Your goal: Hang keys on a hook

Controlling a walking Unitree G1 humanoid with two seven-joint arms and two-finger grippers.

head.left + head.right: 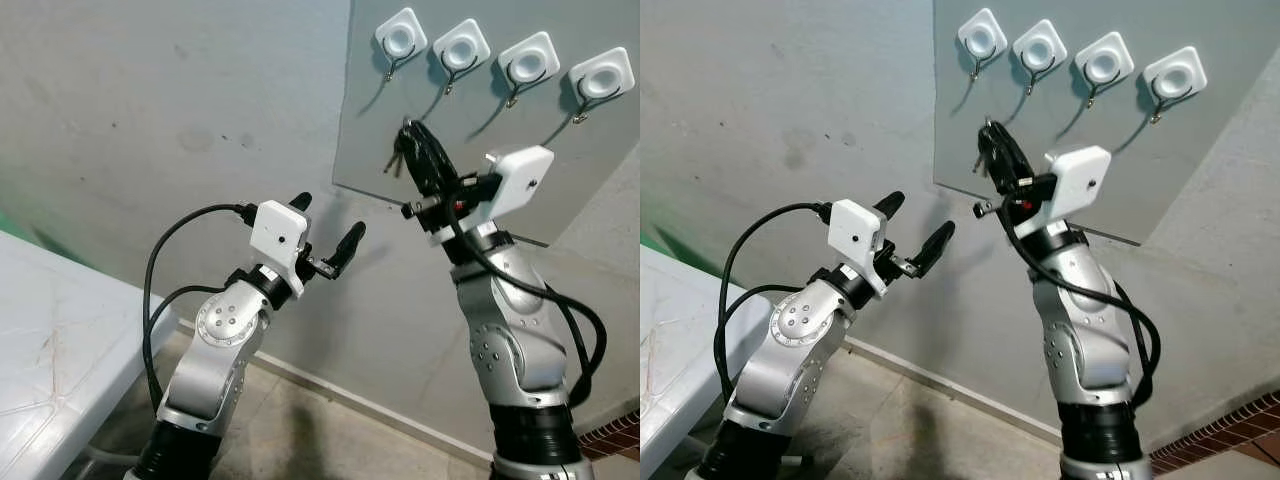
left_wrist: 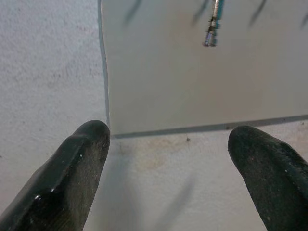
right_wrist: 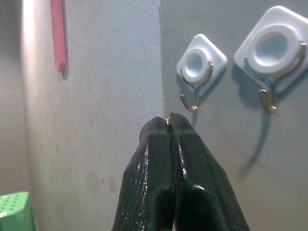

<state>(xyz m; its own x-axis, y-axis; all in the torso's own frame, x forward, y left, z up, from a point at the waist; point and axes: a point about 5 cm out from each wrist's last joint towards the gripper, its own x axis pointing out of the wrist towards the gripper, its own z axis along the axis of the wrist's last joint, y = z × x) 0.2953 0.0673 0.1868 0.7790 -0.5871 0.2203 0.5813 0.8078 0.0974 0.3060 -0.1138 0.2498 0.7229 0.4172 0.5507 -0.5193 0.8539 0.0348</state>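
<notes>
Right gripper is clenching the keys just below the leftmost hook.

Head views: the keys are dangling from its closed fingertips against the grey panel, under four white hooks; the left gripper is hovering released, lower left. Left wrist view: spread fingers are facing the panel's lower edge. Right wrist view: pressed fingertips are pinching a key ring near the hook.

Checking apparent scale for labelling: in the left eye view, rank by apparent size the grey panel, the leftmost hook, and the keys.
1. grey panel
2. leftmost hook
3. keys, mostly hidden by the right gripper, so unsure.
</notes>
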